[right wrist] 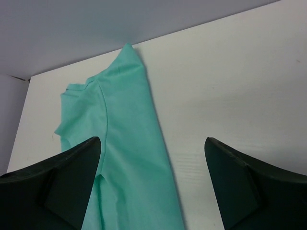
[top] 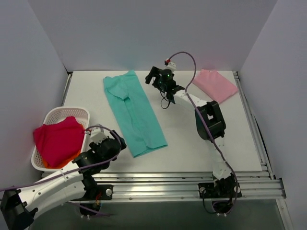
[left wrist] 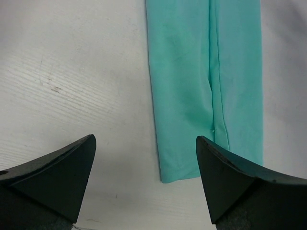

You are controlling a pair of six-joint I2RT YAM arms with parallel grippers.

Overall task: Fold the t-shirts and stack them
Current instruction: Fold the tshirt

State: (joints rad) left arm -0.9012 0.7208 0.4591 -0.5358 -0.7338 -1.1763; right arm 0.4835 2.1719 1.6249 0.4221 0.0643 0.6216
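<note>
2 t-shirts apart on white table (top: 192, 148). Teal-green t-shirt (top: 134, 112), folded into long strip, lying diagonally left of centre. White lattice basket (top: 53, 114) at left edge, holding red cloth (top: 58, 139). Pale pink t-shirt (top: 216, 85), folded small, at far right corner. Left gripper (left wrist: 146, 139) gaping, empty, near strip's near end; right gripper (right wrist: 153, 139) gaping, empty, beside its far end.

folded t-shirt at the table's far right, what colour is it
The folded soft t-shirt is pale pink, shown only in the top external view.
</note>
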